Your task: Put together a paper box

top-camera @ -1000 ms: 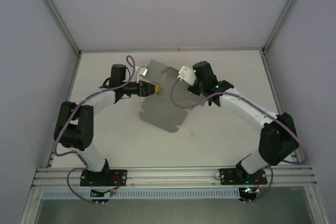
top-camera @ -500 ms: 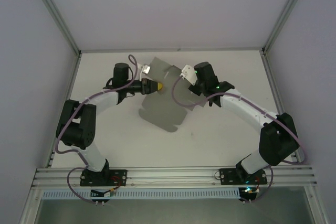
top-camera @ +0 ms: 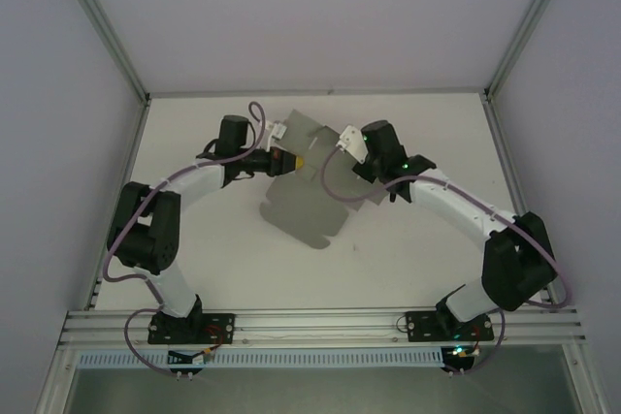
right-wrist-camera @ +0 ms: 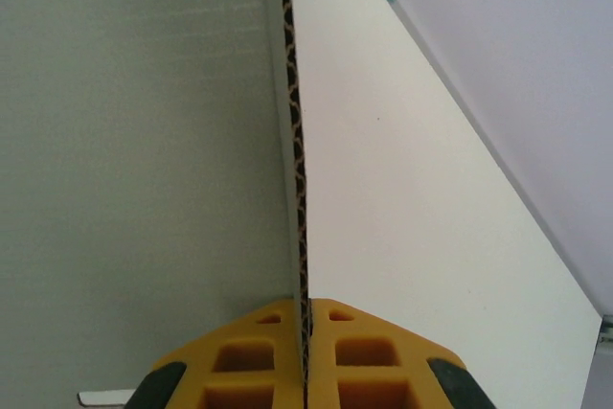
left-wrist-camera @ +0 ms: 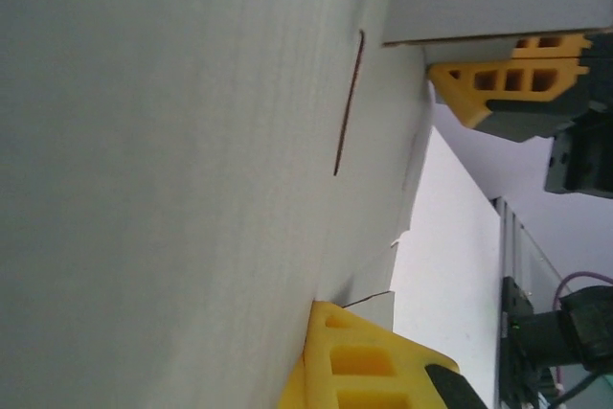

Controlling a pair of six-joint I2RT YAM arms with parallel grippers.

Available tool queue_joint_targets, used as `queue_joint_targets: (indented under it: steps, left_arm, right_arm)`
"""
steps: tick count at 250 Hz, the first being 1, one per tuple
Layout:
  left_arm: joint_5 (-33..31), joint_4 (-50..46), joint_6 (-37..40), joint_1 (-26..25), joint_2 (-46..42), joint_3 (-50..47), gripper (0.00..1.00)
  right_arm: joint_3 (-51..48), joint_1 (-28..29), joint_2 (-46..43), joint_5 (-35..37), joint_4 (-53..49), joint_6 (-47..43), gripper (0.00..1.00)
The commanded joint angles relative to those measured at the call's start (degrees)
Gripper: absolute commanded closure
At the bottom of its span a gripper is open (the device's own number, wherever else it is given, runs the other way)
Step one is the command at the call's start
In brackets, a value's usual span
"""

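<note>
It was a lab test cell: a white tabletop (top-camera: 408,239) boxed by plain walls (top-camera: 310,16) and aluminium framing (top-camera: 320,322) at 6 o'clock

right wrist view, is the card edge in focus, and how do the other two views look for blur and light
Right wrist: sharp on the edge of the card sheet, fluting visible; the right tool slightly soft. Left wrist: the sheet is very close, soft and pale, but its slit readable. Top external: flat even light, faint shadow under the sheet, no glare.
</note>
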Motion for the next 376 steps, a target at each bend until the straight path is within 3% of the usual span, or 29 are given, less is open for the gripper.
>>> queue_joint_targets:
  steps: [1, 29, 65, 106, 181, 265, 304, 324, 337, 376]
  left_arm:
    - [-4.6, -6.8, 0.4, -4.3, 2.3, 0.0, 1.0]
    - [-7.9, -6.1, -1.9, -4.3, 3.8, 0.3, 1.0]
    - [-11.3, -4.1, -5.5, -4.3, 6.2, 0.5, 1.0]
    - [-10.6, 0.6, -9.5, -4.3, 7.6, -0.5, 1.0]
    - [-11.4, 0.8, -10.8, -4.2, 7.7, -2.2, 1.0]
    - [-12.7, -6.2, -3.9, -0.1, -1.0, -6.8, 0.59]
    - [-16.4, -14.6, 1.2, 2.8, -5.6, -5.9, 0.3]
    - [-18.3, -17.2, 2.7, 4.4, -8.0, -5.0, 0.2]
    - [-19.0, -18.8, 3.5, 5.5, -9.5, -4.2, 0.01]
    - [-23.5, -21.9, 4.8, 8.5, -12.4, -1.6, 0.0]
  right_arm:
    - [-1.3, 4.4, -5.1, -10.0, 17.1, -3.3, 1.0]
    - [-6.3, 7.8, -7.9, -8.7, 22.9, -10.8, 1.0]
    - [-7.6, 12.2, -8.0, -2.6, 21.5, -15.8, 1.0]
    - [-8.9, 16.4, -3.6, 5.0, 23.6, -21.4, 1.0]
    - [-12.4, 18.9, 0.5, 13.1, 31.7, -22.5, 1.0]
    - [-13.2, 14.0, 1.7, 15.6, 36.3, -27.0, 1.0]
    - [-13.8, 12.5, 2.9, 14.5, 40.3, -30.7, 1.0]
    - [-14.6, 11.5, 3.5, 12.3, 42.3, -31.6, 1.0]
    - [-14.9, 10.7, 4.1, 11.2, 43.5, -32.2, 1.0]
    - [-14.9, 8.9, 6.5, 10.6, 49.0, -35.8, 1.0]
